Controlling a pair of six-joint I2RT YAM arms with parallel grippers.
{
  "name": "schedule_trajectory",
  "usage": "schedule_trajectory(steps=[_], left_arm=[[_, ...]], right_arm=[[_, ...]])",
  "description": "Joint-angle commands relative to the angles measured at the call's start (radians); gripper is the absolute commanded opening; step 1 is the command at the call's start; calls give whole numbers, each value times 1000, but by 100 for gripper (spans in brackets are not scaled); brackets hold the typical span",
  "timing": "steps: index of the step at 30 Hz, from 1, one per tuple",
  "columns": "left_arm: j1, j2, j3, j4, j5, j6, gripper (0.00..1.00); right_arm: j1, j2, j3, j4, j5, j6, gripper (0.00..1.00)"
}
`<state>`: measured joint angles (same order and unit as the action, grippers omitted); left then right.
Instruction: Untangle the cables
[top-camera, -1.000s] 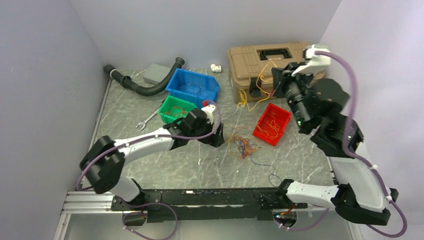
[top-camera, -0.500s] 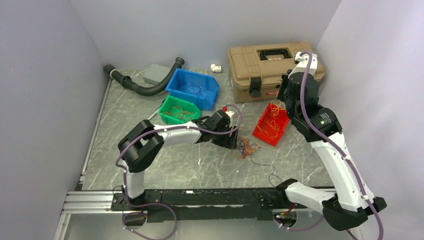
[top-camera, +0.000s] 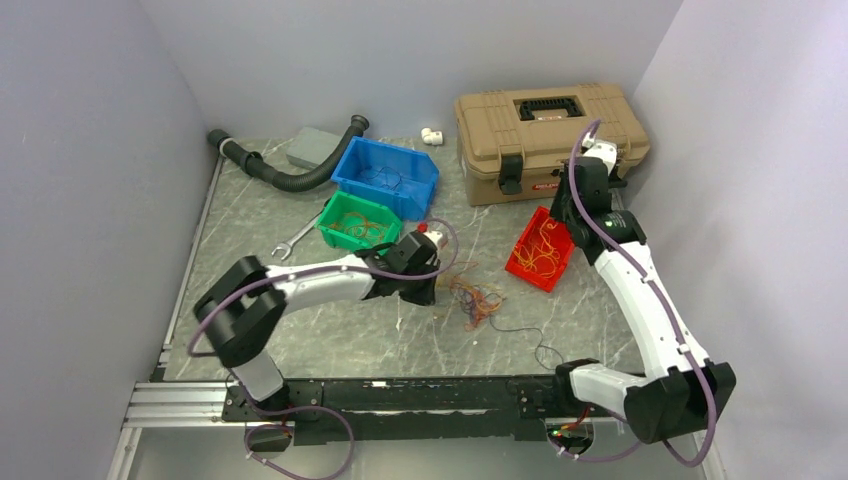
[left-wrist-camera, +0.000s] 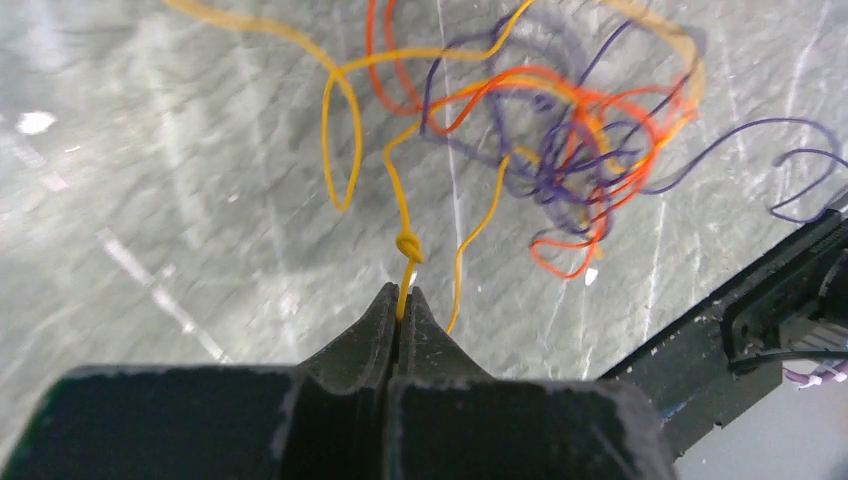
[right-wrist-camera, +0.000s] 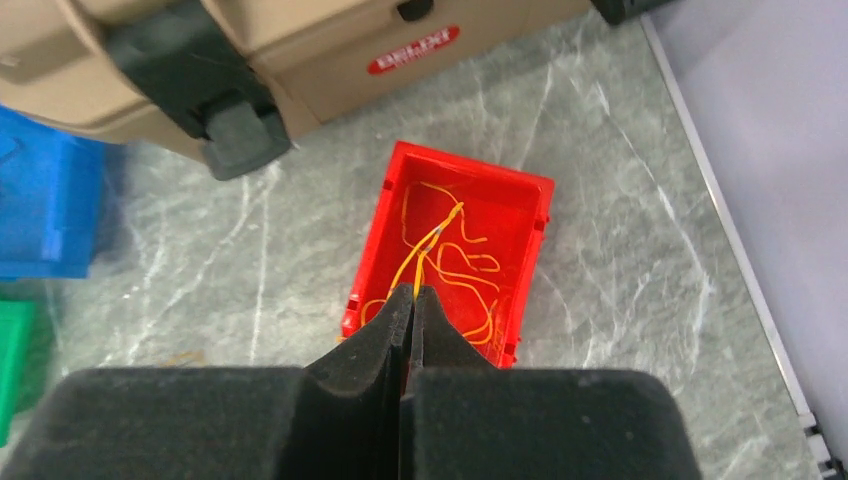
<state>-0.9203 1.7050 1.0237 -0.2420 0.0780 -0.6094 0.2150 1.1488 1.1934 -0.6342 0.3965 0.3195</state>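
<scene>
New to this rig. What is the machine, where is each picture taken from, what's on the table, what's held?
Two robot arms stand at the near edge of the table. One picture looks down from above; the others come from wrist cameras. On the table lie a tangle of thin cables, a red bin, green bin, blue bin, tan toolbox, wrench and black hose. The left gripper is shut on a knotted yellow cable from the tangle. The right gripper, above the red bin, pinches a yellow strand hanging into it.
</scene>
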Motion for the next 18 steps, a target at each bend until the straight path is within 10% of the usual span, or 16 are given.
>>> schedule_trajectory(steps=[1,15,18], left_arm=[[1,-178,-25,-99,-135,46,0],[26,-394,10,-270,-155,134,0],[27,-406,14,-282,-148,148,0]], right_arm=[[-30,18,-65,95,-16,56,0],[-150,298,-274,304,-177,206,0],[-154,338,-248,302,-187,181,15]])
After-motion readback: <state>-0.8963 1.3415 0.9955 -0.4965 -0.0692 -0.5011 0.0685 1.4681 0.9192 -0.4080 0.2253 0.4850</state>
